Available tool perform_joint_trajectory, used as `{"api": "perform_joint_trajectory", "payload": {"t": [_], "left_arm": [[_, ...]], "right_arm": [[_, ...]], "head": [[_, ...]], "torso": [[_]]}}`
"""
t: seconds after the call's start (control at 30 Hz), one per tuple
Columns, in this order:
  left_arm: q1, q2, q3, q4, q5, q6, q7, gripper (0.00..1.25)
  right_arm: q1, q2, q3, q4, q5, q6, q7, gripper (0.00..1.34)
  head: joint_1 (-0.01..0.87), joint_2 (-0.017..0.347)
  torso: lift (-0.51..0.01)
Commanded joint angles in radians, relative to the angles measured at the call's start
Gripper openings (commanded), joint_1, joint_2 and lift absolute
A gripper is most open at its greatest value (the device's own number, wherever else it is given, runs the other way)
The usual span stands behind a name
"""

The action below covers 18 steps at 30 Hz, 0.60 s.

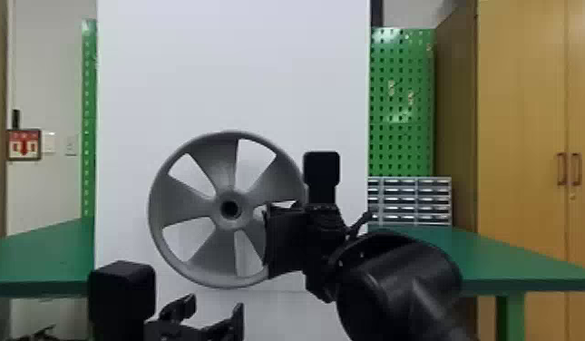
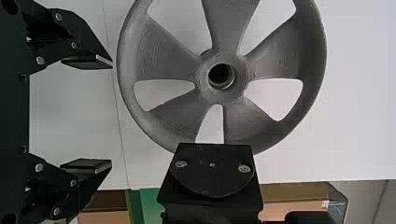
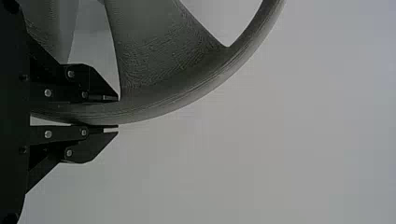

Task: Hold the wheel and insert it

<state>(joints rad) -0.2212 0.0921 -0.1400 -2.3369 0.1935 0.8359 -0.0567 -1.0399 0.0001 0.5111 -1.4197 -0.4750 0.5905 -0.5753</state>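
Two right fingers (image 1: 284, 242) pinching the wheel's rim (image 1: 153, 206), left fingers (image 1: 187, 307) spread wide below, white panel (image 1: 232, 68), green desk (image 1: 499, 265), wooden cabinet (image 1: 522, 113) behind both pairs.

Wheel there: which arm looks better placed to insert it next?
Probably the robot's right: the right gripper holds the wheel by its rim, while the left gripper is open and empty.

A workshop-like room, green pegboard (image 1: 402, 136), small-drawer cabinet (image 1: 407, 199), green table (image 1: 481, 258), tall wooden cupboard (image 1: 520, 113)
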Motion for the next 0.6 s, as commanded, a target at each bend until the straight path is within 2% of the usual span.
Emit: {"api": "perform_joint_trajectory", "payload": {"t": [0.0,0.23,0.57], "left_arm": [[-0.001,0.0,-0.001,0.001,0.0,-0.003,0.0,0.75],[-0.001,0.0,-0.001,0.001,0.0,-0.006,0.0,0.75],[-0.001,0.0,-0.003,0.002,-0.002,-0.009,0.0,0.75]], "right_arm": [[-0.002,0.001,-0.005,0.011,0.004,-0.006,0.0,0.04],[-0.005,0.001,0.003,0.047,0.0,-0.04,0.0,0.04],[-0.008,0.001,0.02,0.051,-0.013,-0.057,0.0,0.03]], "head": [[0.0,0.023],[0.0,0.023],[0.0,0.023]], "torso": [[-0.489],[-0.489],[-0.489]]}}
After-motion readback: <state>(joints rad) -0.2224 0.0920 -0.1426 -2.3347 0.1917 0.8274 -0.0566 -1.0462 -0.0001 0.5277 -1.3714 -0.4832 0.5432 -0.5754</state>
